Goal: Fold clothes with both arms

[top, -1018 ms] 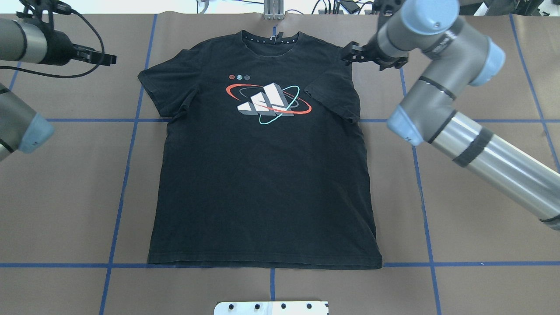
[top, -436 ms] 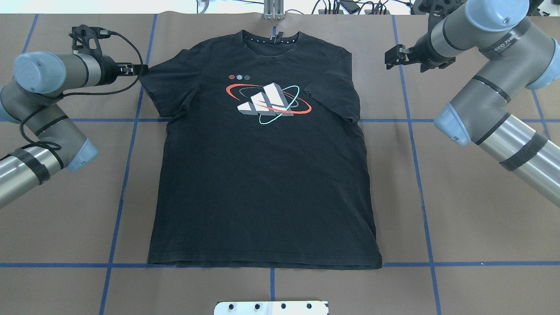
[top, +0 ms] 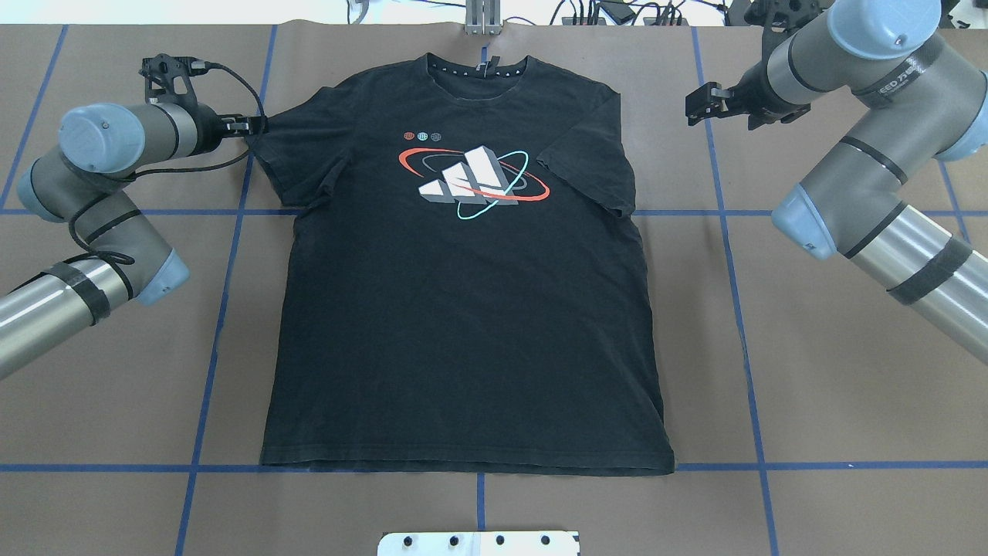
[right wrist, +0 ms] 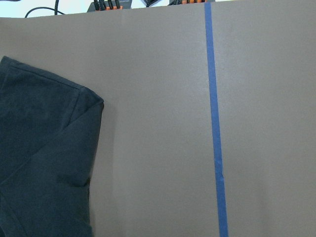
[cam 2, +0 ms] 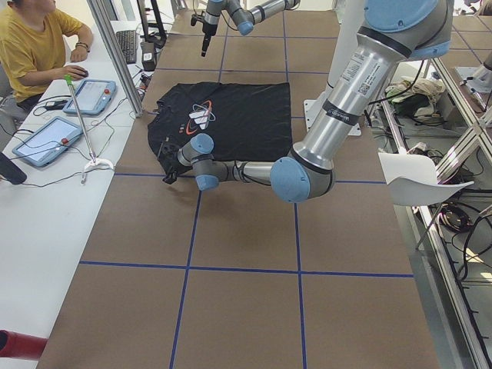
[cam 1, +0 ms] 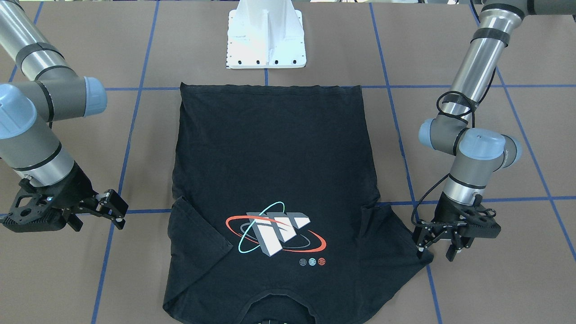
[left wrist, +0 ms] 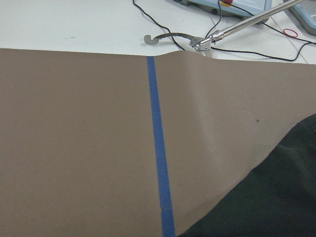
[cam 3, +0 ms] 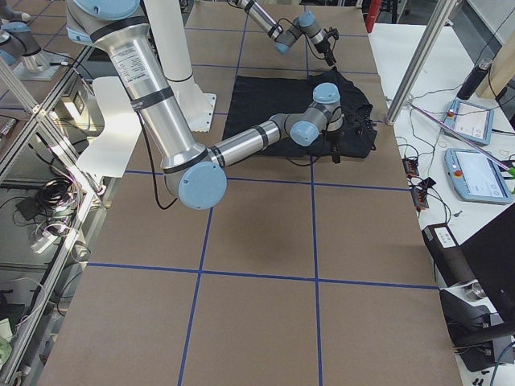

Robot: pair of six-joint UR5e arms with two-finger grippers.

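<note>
Black short-sleeved T-shirt, spread flat, print up, on a matte brown table cover.
Front view: left gripper, prongs apart, at the sleeve tip; right gripper spread, empty, clear of cloth. Overhead: blocky graphic, ringed. Wrist views: blue tape lines.

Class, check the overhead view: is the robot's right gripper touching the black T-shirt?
No: bare brown table shows between the right gripper and the nearest sleeve of the T-shirt.
</note>
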